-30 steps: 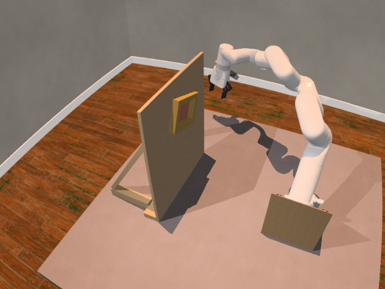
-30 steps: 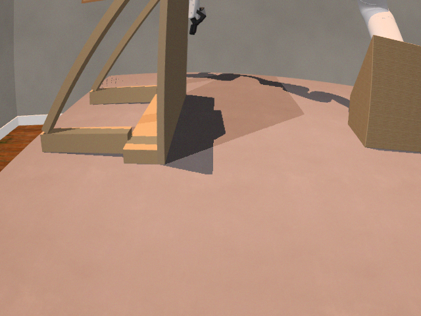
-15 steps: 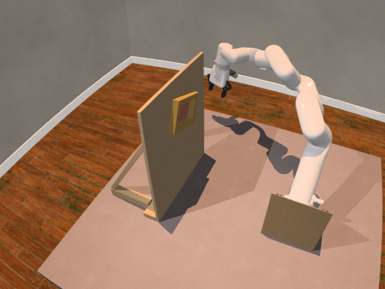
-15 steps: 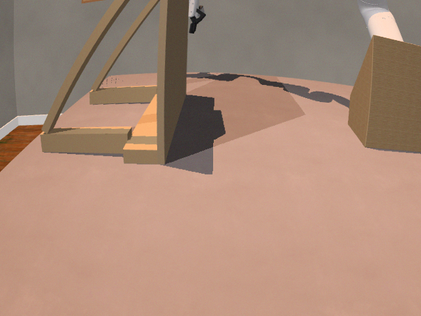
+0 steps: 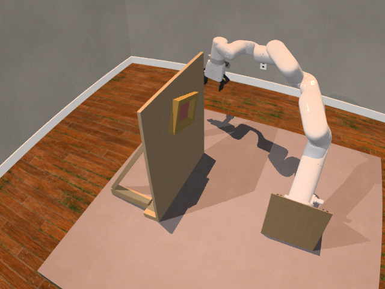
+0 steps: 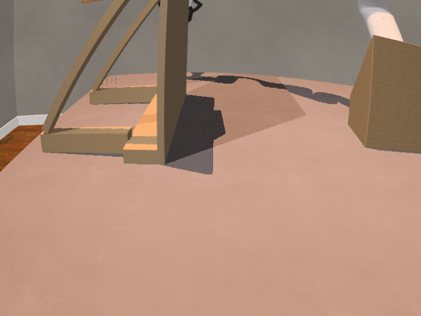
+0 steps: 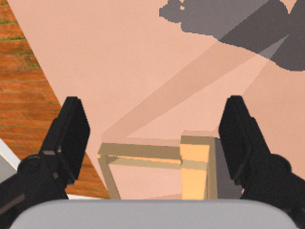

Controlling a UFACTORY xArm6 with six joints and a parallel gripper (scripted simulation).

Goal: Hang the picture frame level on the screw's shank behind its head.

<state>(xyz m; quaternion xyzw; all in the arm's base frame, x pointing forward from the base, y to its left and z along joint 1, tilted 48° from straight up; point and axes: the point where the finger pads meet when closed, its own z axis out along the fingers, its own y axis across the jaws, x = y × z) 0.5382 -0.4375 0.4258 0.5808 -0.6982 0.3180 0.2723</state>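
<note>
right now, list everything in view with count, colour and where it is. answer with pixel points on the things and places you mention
upright flat wooden board [image 5: 172, 155] [image 6: 175, 68]: one, tan, left of the arm's base in the top view
square picture frame with a reddish centre [image 5: 175, 116]: one, yellow-gold, against the board's face
wooden support legs [image 5: 130, 196] [image 6: 85, 141] [image 7: 143, 150]: two, tan, behind the board
boxy pedestal [image 5: 295, 222] [image 6: 394, 98]: one, tan, under the arm
wall outlet [image 5: 263, 66]: one, white, back wall
robot arm [image 5: 312, 112] [image 6: 384, 25]: one, white, on the pedestal
gripper [image 5: 213, 85] [image 7: 153, 113]: one, black fingers, open, beyond the board's far edge
</note>
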